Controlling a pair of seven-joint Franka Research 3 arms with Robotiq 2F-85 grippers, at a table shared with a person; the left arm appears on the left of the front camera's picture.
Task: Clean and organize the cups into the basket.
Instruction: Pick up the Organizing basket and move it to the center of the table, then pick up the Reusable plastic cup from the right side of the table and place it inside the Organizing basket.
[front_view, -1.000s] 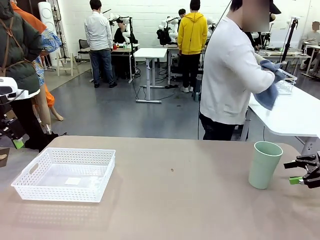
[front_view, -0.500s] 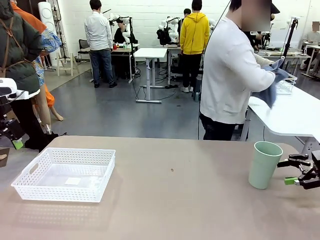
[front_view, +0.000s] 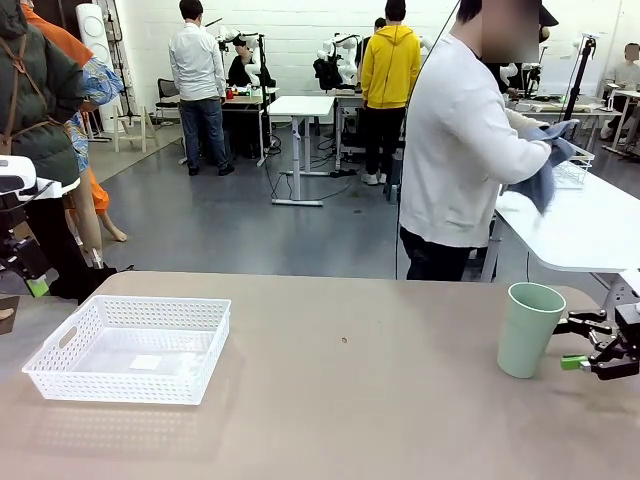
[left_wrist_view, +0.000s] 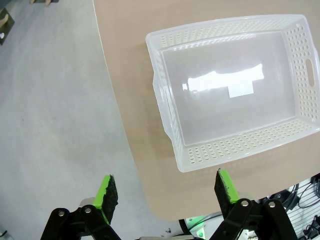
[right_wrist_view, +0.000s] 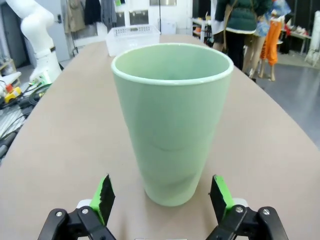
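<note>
A pale mint green cup (front_view: 529, 328) stands upright at the table's right side. My right gripper (front_view: 577, 343) is open just to its right, level with the cup's lower half. In the right wrist view the cup (right_wrist_view: 171, 120) stands straight ahead of the gripper (right_wrist_view: 162, 196), just beyond the green fingertips (right_wrist_view: 104, 196). The white lattice basket (front_view: 132, 347) sits at the table's left, with no cups inside. My left gripper (left_wrist_view: 166, 191) hangs open high above the table's edge, looking down on the basket (left_wrist_view: 235, 87). Behind the table a person rubs something with a blue cloth (front_view: 540, 175).
A white side table (front_view: 580, 230) stands behind the right end of my table. The person (front_view: 462, 150) stands between the two tables, turned away. The brown tabletop (front_view: 340, 400) is bare between basket and cup. Other people and tables are far back.
My right gripper has slid left toward the mint cup, from the picture's right edge to just beside it. The person's hands and cloth shifted slightly. The left arm has not moved.
</note>
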